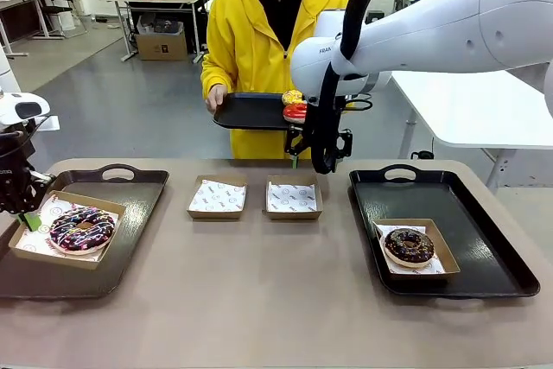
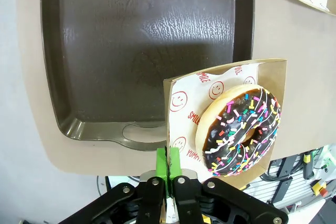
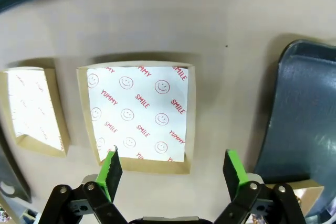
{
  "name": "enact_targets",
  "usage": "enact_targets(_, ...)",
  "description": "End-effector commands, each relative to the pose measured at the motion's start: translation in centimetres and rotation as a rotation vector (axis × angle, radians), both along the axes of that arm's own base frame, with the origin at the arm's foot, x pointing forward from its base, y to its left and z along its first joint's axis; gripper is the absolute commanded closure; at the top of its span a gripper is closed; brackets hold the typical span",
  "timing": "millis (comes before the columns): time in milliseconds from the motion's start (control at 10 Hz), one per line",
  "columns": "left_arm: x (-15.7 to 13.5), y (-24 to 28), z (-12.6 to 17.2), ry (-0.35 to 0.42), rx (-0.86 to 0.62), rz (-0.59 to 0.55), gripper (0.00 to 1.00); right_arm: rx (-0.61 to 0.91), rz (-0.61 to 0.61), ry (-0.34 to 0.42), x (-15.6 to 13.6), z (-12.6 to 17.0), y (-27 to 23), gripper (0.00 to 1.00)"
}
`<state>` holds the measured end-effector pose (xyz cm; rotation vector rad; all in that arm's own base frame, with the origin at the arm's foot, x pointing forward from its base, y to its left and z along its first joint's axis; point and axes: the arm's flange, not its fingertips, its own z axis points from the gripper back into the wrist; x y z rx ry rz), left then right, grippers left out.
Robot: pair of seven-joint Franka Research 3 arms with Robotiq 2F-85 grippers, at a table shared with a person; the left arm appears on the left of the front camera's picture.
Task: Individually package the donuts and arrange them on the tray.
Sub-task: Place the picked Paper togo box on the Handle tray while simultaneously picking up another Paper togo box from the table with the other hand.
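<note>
Clamping a box by its rim, left gripper — sprinkled donut inside lies flat, icing up — right gripper gapes wide.

An empty box lies below my right claw. Left of it: second box, then left tray with one donut. Right: right tray with another donut. Behind: perhaps two donuts.

Sprinkled donut in left box, drizzled donut in right; yellow donut, red donut on far tray.

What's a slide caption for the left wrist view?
Left claw shut on the rim of a paper-lined box carrying the sprinkled chocolate donut, at the dark tray.
</note>
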<state>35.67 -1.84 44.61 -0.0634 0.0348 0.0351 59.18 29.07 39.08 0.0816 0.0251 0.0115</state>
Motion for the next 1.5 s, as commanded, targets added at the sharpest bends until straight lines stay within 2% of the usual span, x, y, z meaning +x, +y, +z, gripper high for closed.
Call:
enact_targets(0, 0.3, -0.3, -0.5, 0.010, 0.057, -0.005, 0.99, -0.001, -0.026, -0.039, -0.2, -2.4, 0.3, 0.00)
enact_targets(400, 0.9, -0.4, -2.1, -0.004, 0.086, 0.016, 0.99, 0.010, -0.021, -0.026, -0.1, -5.6, -0.3, 0.00)
enact_targets(1000, 2.0, -0.5, -5.0, 0.030, 0.157, 0.052, 0.99, -0.015, -0.007, -0.030, -1.5, -6.6, -1.8, 0.00)
enact_targets(1400, 2.8, -0.8, -6.3, 0.012, 0.138, 0.025, 0.99, -0.021, -0.003, -0.029, -1.7, -6.8, -2.1, 0.00)
